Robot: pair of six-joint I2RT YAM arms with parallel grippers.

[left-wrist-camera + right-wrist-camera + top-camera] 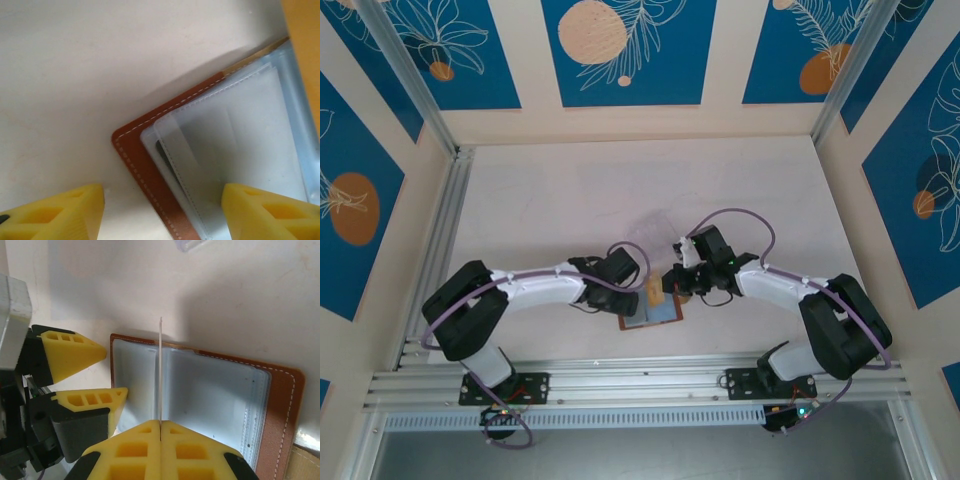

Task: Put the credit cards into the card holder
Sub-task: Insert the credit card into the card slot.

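Right gripper (160,426): fingers clenched flat together, pinching a thin card (160,365) by its bottom edge. The card is seen edge-on as a pale line. It stands upright above the open wallet (215,395), over the fold between the two inner panels. Can't tell whether its far edge touches the lining.

Left gripper (162,202): fingers apart, a wide gap, nothing grasped. One finger (60,212) is over bare table (75,75), the other over the wallet's clear sleeves, so the jaws straddle the wallet's corner. In the right wrist view both left fingers (75,352) sit at the wallet's left edge, with the lower tip just over the lining. Contact not clear.

The wallet lies open and flat on the table at the near middle, between the two grippers in the top view. Brown leather with white stitching outside, blue-grey lining and clear plastic sleeves inside. A dark card (161,149) shows partly under the sleeves near the corner.

An orange-tan blurred surface (305,60) is at the upper right of the left wrist view; can't tell what it is.

A clear plastic box (655,232) sits just beyond the wallet on the table.
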